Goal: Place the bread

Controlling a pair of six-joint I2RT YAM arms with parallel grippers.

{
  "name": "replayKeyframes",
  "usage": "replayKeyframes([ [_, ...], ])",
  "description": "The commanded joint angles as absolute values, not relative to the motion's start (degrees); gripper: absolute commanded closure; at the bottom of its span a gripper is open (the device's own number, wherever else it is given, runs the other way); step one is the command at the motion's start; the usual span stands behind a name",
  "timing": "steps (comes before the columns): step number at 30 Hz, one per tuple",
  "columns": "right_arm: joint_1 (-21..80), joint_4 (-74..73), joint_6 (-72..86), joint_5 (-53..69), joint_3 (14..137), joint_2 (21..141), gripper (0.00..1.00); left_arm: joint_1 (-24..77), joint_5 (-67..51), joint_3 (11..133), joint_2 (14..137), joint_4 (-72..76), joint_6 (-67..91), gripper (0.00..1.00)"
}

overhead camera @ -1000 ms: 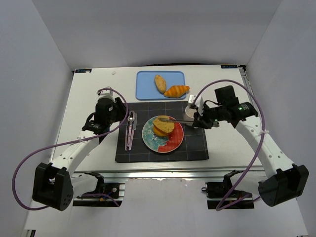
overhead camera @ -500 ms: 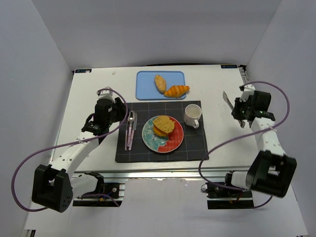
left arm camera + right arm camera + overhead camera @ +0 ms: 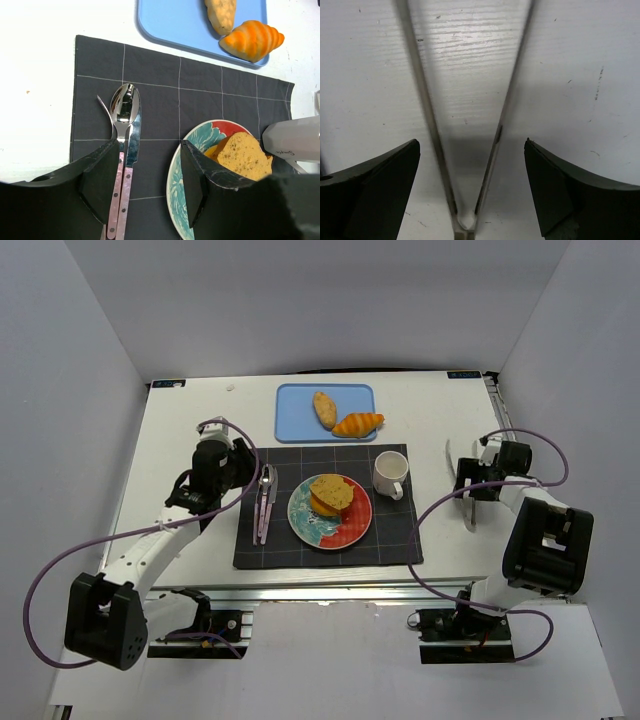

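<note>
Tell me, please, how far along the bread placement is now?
Done: a bread slice sits on the plate on the placemat. In hand: nothing; the right gripper is open around the tongs lying on the table, and the left gripper is open beside the spoon. Left: a croissant and a roll are on the blue tray; whether they must move is unclear.

A white mug (image 3: pixel 390 474) stands on the dark placemat (image 3: pixel 330 552), near its far right corner; a spoon (image 3: pixel 125 102) lies along its left side.

bread (image 3: pixel 331 492) on plate (image 3: pixel 343 532), cup (image 3: pixel 390 474) right, spoon (image 3: pixel 266 480) left
</note>
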State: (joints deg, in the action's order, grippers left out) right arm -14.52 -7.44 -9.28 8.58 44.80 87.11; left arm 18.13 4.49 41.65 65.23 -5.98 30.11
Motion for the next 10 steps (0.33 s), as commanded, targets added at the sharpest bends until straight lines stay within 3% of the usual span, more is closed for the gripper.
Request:
replayKeyframes([
  [1, -14.7, -7.7, -12.6, 7.0, 48.8, 85.2, 0.11, 18.3, 4.8, 41.1, 62.8, -6.1, 30.7, 0.38],
  [10, -12.5, -10.3, -17.4, 15.6, 59.8, 77.4, 0.10, 18.3, 4.0, 41.7, 62.5, -6.5, 30.7, 0.38],
])
